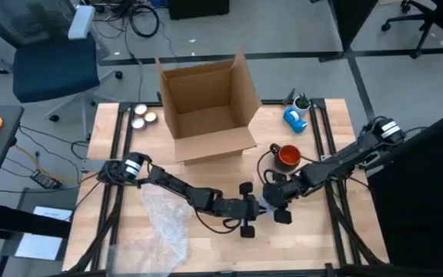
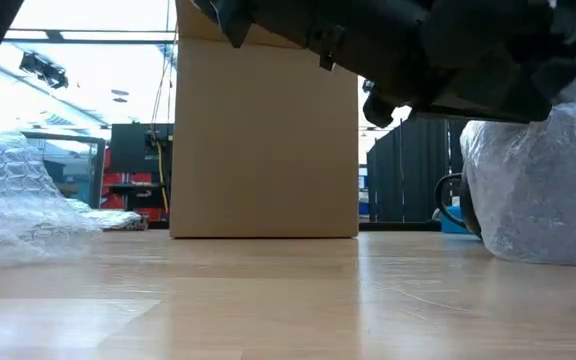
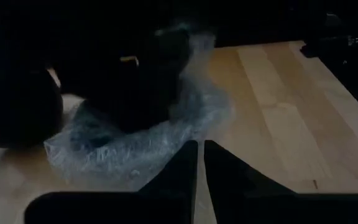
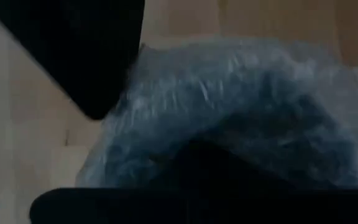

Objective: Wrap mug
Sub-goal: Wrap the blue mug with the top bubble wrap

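Two grippers meet at a bubble-wrapped bundle (image 2: pixel 538 190) near the table's (image 1: pixel 329 238) front edge; left gripper (image 3: pixel 199 163) fingers nearly closed, empty. Right gripper (image 1: pixel 277 201) over the bundle; finger state cannot be told; open box (image 1: pixel 206 104) at the rear edge.

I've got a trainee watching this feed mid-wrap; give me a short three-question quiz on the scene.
1. True or false: the cardboard box stands open.
2. What colour is the unwrapped mug beside the box? A red, B green, C white.
3. Where does the loose bubble wrap lie relative to the left gripper?

Key: 1 true. 2 A. 3 On the left arm's side of it, nearer the table's front edge.
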Robot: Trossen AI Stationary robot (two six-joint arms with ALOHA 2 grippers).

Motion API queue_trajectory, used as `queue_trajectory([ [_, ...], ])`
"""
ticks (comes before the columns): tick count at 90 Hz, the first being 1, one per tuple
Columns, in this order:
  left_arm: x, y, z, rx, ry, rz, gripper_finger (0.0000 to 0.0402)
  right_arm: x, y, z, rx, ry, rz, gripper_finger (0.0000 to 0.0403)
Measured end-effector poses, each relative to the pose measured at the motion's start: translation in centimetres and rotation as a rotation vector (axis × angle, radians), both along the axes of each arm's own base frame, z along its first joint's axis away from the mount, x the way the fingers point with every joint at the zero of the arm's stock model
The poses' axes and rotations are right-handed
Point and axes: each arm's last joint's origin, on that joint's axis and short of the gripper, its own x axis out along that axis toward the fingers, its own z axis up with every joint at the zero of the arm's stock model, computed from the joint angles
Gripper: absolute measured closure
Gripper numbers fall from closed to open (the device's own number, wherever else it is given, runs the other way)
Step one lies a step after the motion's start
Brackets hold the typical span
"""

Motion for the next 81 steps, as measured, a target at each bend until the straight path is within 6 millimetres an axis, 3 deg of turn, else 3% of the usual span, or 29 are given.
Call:
queue_trajectory([
  [15, 0.0, 0.0, 0.0, 0.001, -0.002, 0.005, 0.0386, 0.0, -0.5, 0.1, 0.002, -0.004, -0.01, 0.0402],
  [58, 0.0, 0.1, 0.0, 0.005, -0.001, 0.007, 0.0386, -4.0, -2.5, 6.8, 0.102, -0.228, -0.064, 0.0403],
  [81, 0.1, 0.3, 0.0, 0.005, 0.0, 0.009, 0.0386, -5.2, -3.0, 6.3, 0.057, -0.12, -0.12, 0.0403],
])
